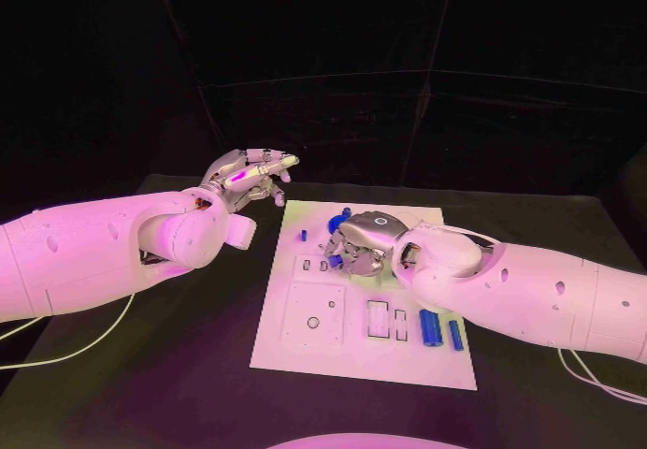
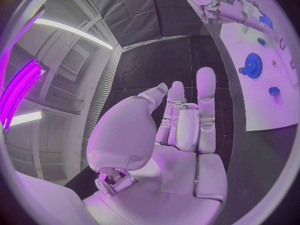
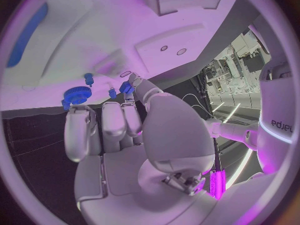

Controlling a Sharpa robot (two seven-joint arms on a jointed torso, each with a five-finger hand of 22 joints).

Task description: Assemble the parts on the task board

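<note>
The white task board lies in the middle of the table. My right hand hovers over its far half, fingers pointing down. There its thumb and a finger pinch a small blue part well above the board. A blue gear and a small blue peg sit on the board close by. My left hand is raised beyond the board's far left corner, with partly bent fingers and nothing in it. Two long blue parts lie near the board's right edge.
Another small blue piece stands near the board's left edge. From the left wrist, the gear and a small blue piece show on the board. Bare black table surrounds the board.
</note>
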